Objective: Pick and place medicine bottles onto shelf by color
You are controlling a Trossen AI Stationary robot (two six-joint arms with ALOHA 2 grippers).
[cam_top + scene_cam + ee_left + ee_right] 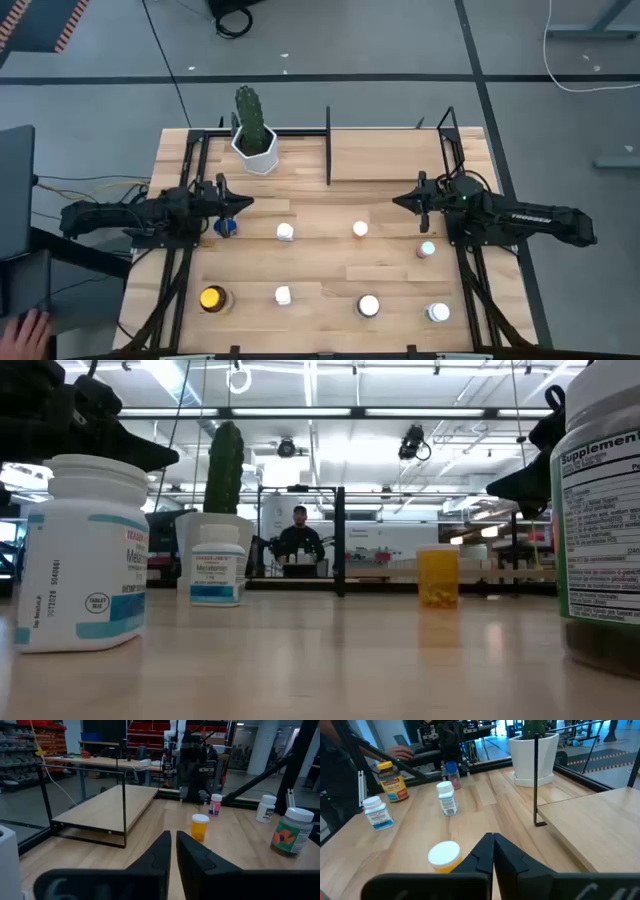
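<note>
Eight medicine bottles (pixel 285 232) stand scattered on the table (pixel 330 270); the shelf (pixel 390 155) is bare, so you're at the start. Left claw (pixel 240 203) and right claw (pixel 400 203) hover clenched, empty; open one over a bottle

The table (pixel 330 270) is pale slatted wood with a smooth, matt finish. Ahead of the left gripper (pixel 172 840), whose fingers look like matt black plastic, the shelf (pixel 112 805) is the same light wood on thin black metal posts. Beyond the right gripper (pixel 492 842), the cactus pot (pixel 535 757) looks like smooth white plastic, perhaps ceramic. The amber bottle (pixel 200 827) is glossy, translucent plastic.
</note>
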